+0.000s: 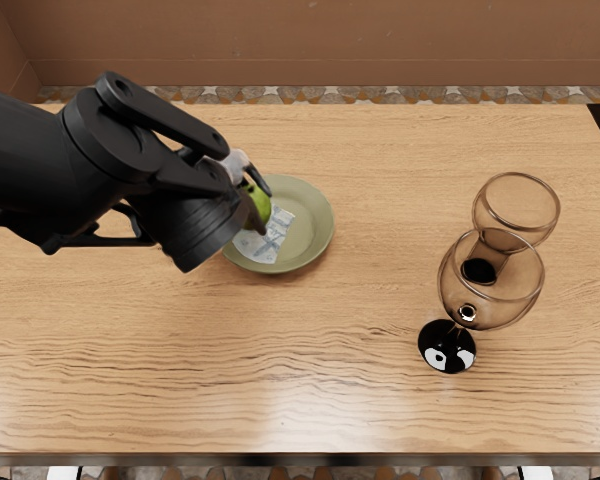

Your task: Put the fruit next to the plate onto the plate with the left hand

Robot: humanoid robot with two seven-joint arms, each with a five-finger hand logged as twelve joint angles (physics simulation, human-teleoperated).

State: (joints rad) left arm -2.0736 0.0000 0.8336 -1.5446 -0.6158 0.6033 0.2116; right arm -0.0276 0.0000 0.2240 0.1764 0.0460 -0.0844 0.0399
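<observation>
A green fruit (261, 203) shows as a small patch over the left part of the olive-green plate (311, 226). My left hand (248, 198) is curled around it, the black forearm coming in from the left edge and hiding most of the fruit and the plate's left side. Whether the fruit touches the plate I cannot tell. A pale, paper-like piece with blue markings lies on the plate's middle.
Two brownish wine glasses sit at the right: one (516, 207) farther back and one (487, 283) tilted, with a black foot (447, 346). The wooden table (300, 380) ends at a wall behind.
</observation>
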